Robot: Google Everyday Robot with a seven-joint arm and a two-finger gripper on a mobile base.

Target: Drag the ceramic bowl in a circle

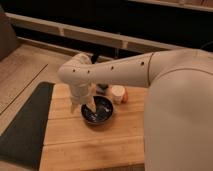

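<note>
The ceramic bowl is round, shallow and glossy black. It sits on the wooden table near the middle. My gripper hangs down from the white arm and is over the left part of the bowl, well above it. The wrist hides the bowl's left rim. A small white cup stands just behind the bowl to the right. A small clear bottle stands behind the bowl, partly hidden by the arm.
A dark mat lies along the table's left side. A long light-coloured ledge runs across the back. My white body fills the right side of the view. An orange object peeks from behind the cup.
</note>
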